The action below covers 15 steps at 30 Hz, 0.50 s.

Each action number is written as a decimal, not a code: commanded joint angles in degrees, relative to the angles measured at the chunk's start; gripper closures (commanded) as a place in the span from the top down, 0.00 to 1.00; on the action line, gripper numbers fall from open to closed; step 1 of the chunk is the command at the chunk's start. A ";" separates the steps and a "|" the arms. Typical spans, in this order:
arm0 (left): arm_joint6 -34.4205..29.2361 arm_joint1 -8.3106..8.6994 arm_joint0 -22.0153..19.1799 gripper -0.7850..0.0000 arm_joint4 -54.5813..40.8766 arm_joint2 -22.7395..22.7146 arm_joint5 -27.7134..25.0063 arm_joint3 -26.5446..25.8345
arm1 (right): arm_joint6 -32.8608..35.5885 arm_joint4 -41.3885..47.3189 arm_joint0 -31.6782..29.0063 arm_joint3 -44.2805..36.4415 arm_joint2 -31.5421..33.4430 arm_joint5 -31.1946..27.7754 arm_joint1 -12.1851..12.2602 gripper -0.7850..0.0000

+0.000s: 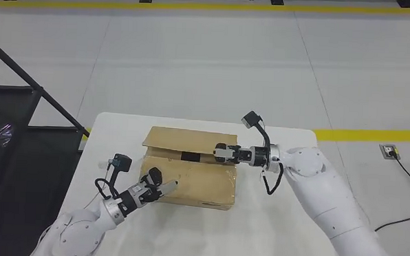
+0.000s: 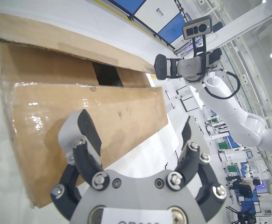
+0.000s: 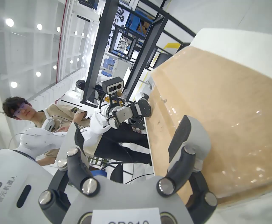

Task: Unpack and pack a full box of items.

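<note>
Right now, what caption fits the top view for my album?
Both open, the left claw and right claw sit at opposite sides of a cardboard box on the white table.

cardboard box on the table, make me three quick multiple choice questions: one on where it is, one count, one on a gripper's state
1. Where does the cardboard box stand?
A. on the white table
B. on the floor
C. on a shelf

2. How many grippers are close to the box?
A. none
B. one
C. two

3. The left gripper is:
A. shut on a flap
B. open
C. shut on a bag

Answers:
1. A, the top view shows the box resting on the tabletop.
2. C, the left gripper is at one end of the box and the right gripper at the other.
3. B, its fingers stand wide apart with nothing held between them.
</note>
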 commanded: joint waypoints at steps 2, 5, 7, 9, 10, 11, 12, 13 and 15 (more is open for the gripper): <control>0.13 -0.06 0.01 1.00 0.25 0.06 -0.01 0.06 | 1.13 1.15 -0.33 -0.11 -0.13 2.11 -0.07 1.00; 0.31 -0.14 -0.07 1.00 0.48 0.21 0.31 0.06 | 0.85 1.90 -0.56 0.47 -0.09 4.20 -0.16 1.00; 0.40 -0.20 -0.15 1.00 0.58 0.38 0.42 0.09 | -0.12 2.12 -0.75 1.11 -0.05 5.12 -0.26 1.00; 0.51 -0.26 -0.21 1.00 0.65 0.46 0.48 0.15 | -0.25 3.04 -0.91 1.90 -0.02 5.72 -0.40 1.00; 0.74 -0.29 -0.21 1.00 0.61 0.46 0.50 0.16 | -0.23 3.41 -0.94 2.45 -0.03 5.88 -0.48 1.00; 0.97 -0.33 -0.16 1.00 0.54 0.48 0.48 0.14 | -0.19 3.93 -0.98 2.97 -0.07 6.05 -0.59 1.00; 1.42 -0.36 -0.10 1.00 0.54 0.35 0.47 0.12 | 0.08 4.48 -1.02 3.44 -0.20 6.11 -0.72 1.00; 2.06 -0.39 0.01 1.00 0.36 0.16 0.52 0.08 | 0.19 4.73 -1.01 4.01 -0.39 6.22 -0.86 1.00; 3.20 -0.47 0.32 1.00 -0.60 -0.32 0.87 -0.05 | 1.21 5.42 -1.00 4.76 -0.91 5.56 -1.19 1.00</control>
